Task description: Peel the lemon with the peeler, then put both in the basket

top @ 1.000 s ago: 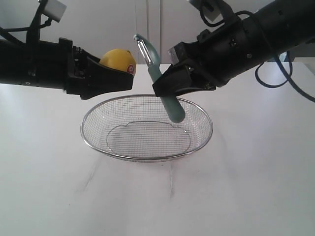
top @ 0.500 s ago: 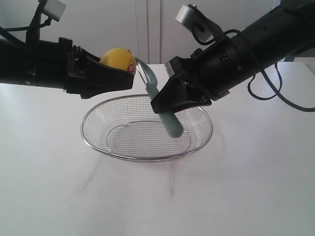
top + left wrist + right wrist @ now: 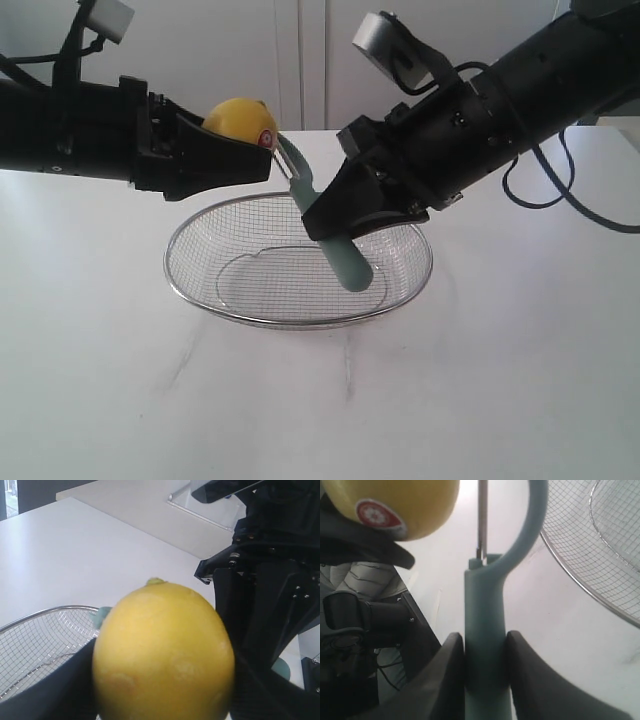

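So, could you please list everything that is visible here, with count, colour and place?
lemon: one, yellow, held above the basket's far left rim.
sticker: one, red, on the lemon.
peeler: one, pale teal handle with metal blade, head close beside the lemon, handle end over the basket.
basket: one, silver wire mesh, on the table.
table: one, white, under everything.
left claw: one, black, shut on the lemon.
right claw: one, black, shut on the peeler's handle.
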`<state>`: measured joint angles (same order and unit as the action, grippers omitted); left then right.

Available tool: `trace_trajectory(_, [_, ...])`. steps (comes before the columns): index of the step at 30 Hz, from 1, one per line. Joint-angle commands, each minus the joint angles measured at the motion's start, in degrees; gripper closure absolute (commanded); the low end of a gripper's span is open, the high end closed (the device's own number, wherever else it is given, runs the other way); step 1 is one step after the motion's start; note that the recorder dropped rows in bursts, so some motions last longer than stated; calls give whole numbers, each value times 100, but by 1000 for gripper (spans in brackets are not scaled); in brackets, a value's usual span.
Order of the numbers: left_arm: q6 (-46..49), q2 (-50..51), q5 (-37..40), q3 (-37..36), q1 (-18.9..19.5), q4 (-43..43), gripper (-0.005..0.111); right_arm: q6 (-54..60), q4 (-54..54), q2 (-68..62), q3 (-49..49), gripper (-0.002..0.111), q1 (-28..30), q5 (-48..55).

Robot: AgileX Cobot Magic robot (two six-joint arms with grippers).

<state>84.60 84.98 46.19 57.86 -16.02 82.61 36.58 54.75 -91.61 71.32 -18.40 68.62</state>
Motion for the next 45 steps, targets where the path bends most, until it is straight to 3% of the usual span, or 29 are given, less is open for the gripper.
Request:
trace_trajectory(1, [28, -32, 150, -13, -26, 210, 107, 70, 172, 21, 0, 108, 19, 31])
trace_trajectory(16, [28, -32, 150, -13, -26, 210, 107, 70, 233, 589, 0, 108, 19, -751])
trace_trajectory(45, [28, -32, -294, -13, -26, 74, 107, 70, -72, 666, 0, 108, 19, -819])
